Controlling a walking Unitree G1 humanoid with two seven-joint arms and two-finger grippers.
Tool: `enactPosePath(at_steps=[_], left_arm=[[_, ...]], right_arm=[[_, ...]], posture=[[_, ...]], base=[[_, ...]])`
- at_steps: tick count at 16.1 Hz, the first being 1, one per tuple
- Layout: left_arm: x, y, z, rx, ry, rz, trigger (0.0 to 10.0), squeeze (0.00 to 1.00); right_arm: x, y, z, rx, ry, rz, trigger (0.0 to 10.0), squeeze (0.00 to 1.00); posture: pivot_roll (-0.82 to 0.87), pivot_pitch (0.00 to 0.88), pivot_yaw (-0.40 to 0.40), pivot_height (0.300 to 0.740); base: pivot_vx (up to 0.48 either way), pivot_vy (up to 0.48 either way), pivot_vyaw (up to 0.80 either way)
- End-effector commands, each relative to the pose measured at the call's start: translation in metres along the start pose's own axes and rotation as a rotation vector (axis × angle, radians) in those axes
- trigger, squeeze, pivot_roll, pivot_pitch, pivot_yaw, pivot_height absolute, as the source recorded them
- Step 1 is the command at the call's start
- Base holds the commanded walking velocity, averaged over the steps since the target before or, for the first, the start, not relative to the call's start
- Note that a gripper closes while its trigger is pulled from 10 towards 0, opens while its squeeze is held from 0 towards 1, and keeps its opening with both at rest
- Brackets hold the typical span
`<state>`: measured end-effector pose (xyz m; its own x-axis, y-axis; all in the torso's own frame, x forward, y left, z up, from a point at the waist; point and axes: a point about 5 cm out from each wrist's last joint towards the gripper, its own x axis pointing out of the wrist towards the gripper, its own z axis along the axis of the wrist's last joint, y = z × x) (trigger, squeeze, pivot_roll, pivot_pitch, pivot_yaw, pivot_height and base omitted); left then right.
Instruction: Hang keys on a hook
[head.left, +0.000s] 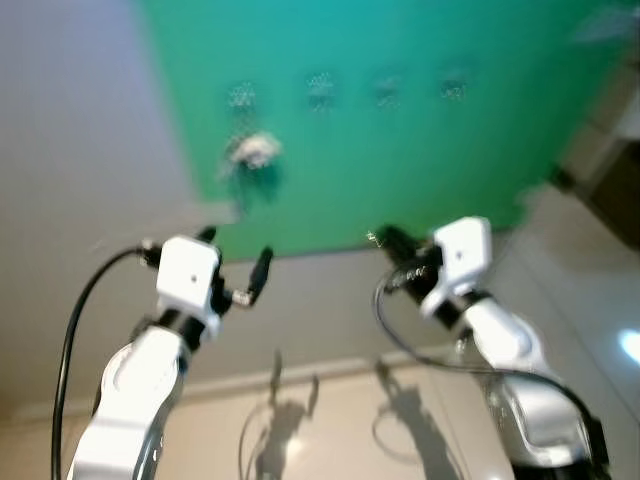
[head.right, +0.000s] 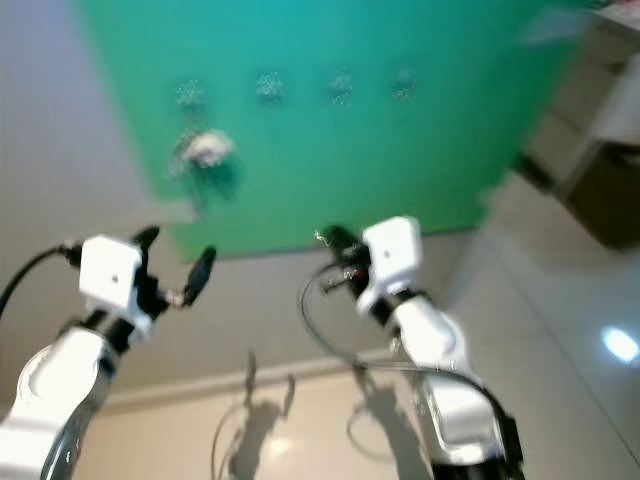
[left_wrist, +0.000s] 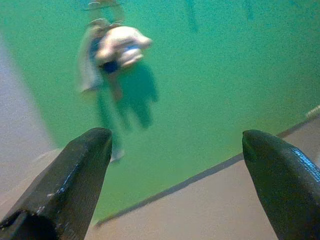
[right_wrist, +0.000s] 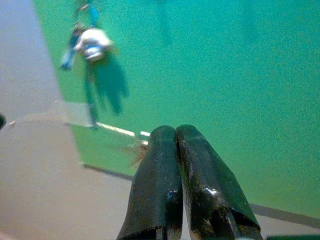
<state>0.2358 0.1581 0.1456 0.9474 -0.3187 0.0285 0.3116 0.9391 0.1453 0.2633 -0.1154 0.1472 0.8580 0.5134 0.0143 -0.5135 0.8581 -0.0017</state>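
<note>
Green wall panel carries the keys on the far-left hook (light, dangling, probably slippery); left gripper spread apart, right gripper pressed together on a small, thin, shiny thing.

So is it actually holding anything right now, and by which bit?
Something is held. The left gripper has its jaws open and empty, the right gripper is shut on a small, thin, shiny thing, and the keys hang on the green board.

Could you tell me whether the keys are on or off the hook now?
On: the keys hang from the leftmost hook on the green board.
</note>
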Motion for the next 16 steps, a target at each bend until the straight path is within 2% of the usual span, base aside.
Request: enactPosePath(at_steps=[1, 5, 9, 13, 16], left_arm=[[0.001, -0.006, 0.005, -0.002, -0.023, -0.023, 10.0, 0.00], [-0.002, -0.006, 0.005, -0.003, -0.023, -0.018, 10.0, 0.00], [-0.005, -0.004, 0.005, 0.001, -0.024, -0.009, 10.0, 0.00], [-0.005, -0.003, 0.006, 0.011, -0.027, -0.010, 10.0, 0.00], [-0.004, -0.008, 0.010, 0.020, -0.035, -0.059, 10.0, 0.00]], right_arm=[[-0.006, -0.009, 0.003, -0.006, 0.001, -0.022, 10.0, 0.00], [-0.008, -0.009, 0.016, 0.012, -0.028, 0.075, 10.0, 0.00], [-0.006, -0.002, 0.031, 0.001, -0.071, 0.199, 10.0, 0.00], [-0.002, -0.005, 0.040, 0.009, -0.103, 0.202, 10.0, 0.00], [-0.001, -0.006, 0.045, 0.027, -0.127, 0.219, 10.0, 0.00]], posture=[[0.04, 0.000, 0.026, 0.740], [0.05, 0.000, 0.013, 0.740], [0.06, 0.000, 0.000, 0.740], [0.06, 0.000, -0.002, 0.740], [0.06, 0.000, -0.003, 0.740]], base=[[0.304, 0.000, 0.00], [0.304, 0.000, 0.00], [0.303, 0.000, 0.00], [0.304, 0.000, 0.00], [0.000, 0.000, 0.00]])
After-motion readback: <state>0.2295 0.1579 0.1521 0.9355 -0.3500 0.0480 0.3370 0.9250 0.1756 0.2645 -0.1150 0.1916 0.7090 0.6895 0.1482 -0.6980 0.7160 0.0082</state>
